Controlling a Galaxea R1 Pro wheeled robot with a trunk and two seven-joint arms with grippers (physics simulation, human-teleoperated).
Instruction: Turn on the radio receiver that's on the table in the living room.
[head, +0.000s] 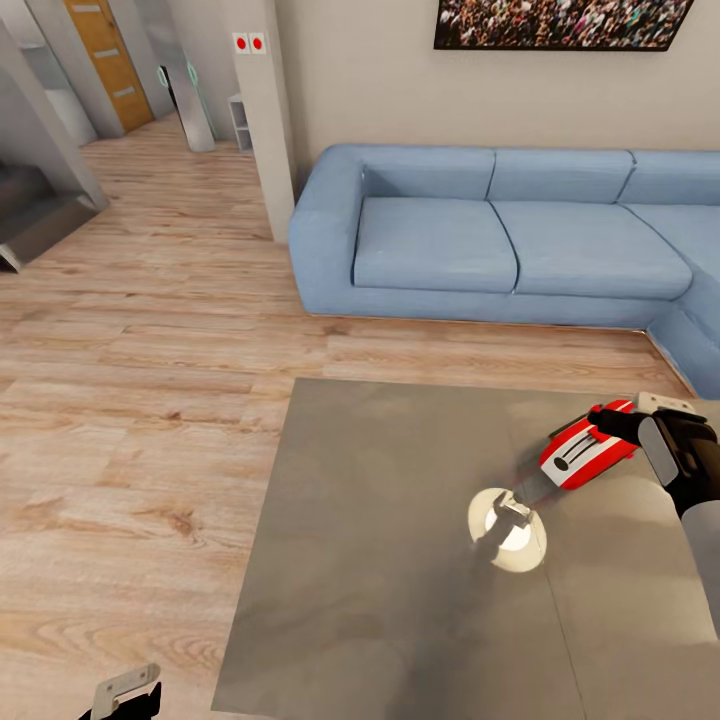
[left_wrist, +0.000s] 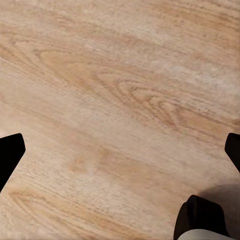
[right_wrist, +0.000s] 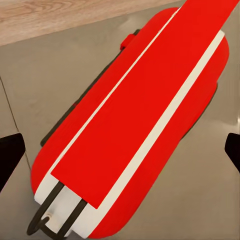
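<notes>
The red radio receiver (head: 585, 450) lies tilted on the glossy grey table (head: 380, 520) near its far right side, showing white trim and a ribbed grille. My right gripper (head: 615, 420) hovers at the radio's far right end, open. In the right wrist view the radio (right_wrist: 135, 130) lies close under the gripper (right_wrist: 120, 155), its red top strip and white edge running diagonally, with a black fingertip (right_wrist: 10, 155) at each side of the picture. My left gripper (head: 125, 690) hangs low beside the table's near left corner, open (left_wrist: 120, 150) over the wood floor.
A light-blue corner sofa (head: 480, 240) stands beyond the table and wraps round at the right. A framed crowd picture (head: 560, 22) hangs above it. Light wood floor (head: 140, 400) spreads to the left. A bright lamp reflection (head: 507, 528) shines on the tabletop.
</notes>
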